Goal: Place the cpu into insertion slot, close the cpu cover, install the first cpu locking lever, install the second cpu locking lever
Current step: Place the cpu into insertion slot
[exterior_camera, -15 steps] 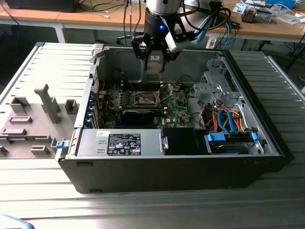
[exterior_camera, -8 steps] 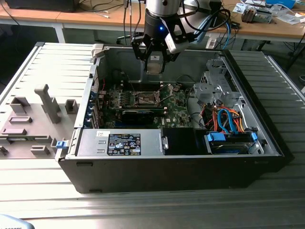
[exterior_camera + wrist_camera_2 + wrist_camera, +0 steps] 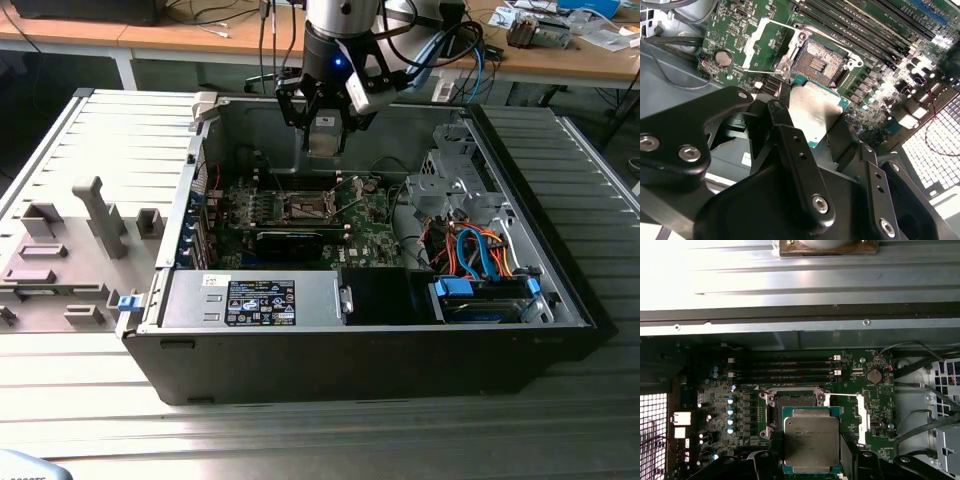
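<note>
My gripper (image 3: pixel 812 122) is shut on the cpu (image 3: pixel 816 111), a flat square chip with a dull silver top and a green edge, pinched between two black fingers (image 3: pixel 781 125). In the first wrist view the cpu (image 3: pixel 811 440) hangs above the board and covers one side of the insertion slot (image 3: pixel 791 405). The insertion slot (image 3: pixel 818 60) lies bare, its dark contact field showing. The cpu cover (image 3: pixel 764 44) is swung open beside it; in the first wrist view this cpu cover (image 3: pixel 860 415) stands as a pale frame. In the exterior view the gripper (image 3: pixel 325 130) hovers over the socket (image 3: pixel 305 208), well above it.
Long memory slots (image 3: pixel 790 371) run beside the socket. A black card (image 3: pixel 290 243) stands across the board. Cables (image 3: pixel 475 250) and a drive cage (image 3: pixel 450 175) fill the case on the exterior view's right. A grey fixture tray (image 3: pixel 70 250) lies outside the case walls.
</note>
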{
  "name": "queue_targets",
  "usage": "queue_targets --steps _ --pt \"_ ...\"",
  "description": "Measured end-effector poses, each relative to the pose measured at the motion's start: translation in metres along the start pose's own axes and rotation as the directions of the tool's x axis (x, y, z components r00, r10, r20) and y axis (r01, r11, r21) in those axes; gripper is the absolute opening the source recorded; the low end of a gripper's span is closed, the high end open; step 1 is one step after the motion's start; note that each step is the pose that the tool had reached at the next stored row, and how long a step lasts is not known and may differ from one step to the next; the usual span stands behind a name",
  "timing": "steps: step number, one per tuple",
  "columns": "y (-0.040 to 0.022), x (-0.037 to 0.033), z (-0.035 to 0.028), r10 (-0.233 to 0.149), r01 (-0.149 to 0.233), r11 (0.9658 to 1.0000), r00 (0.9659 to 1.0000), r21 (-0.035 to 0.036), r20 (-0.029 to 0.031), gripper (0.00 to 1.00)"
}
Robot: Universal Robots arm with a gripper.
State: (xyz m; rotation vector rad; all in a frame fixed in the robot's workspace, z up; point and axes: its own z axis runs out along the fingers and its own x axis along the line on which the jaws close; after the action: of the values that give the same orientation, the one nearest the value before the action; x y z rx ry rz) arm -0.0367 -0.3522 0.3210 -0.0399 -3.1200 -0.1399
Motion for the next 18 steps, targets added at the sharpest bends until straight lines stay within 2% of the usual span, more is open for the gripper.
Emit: queue_targets --steps 18 --pt "-0.0006 -0.0001 0.0065 0.000 0.000 1.0000 1.0000 0.0000 0.0000 0.54"
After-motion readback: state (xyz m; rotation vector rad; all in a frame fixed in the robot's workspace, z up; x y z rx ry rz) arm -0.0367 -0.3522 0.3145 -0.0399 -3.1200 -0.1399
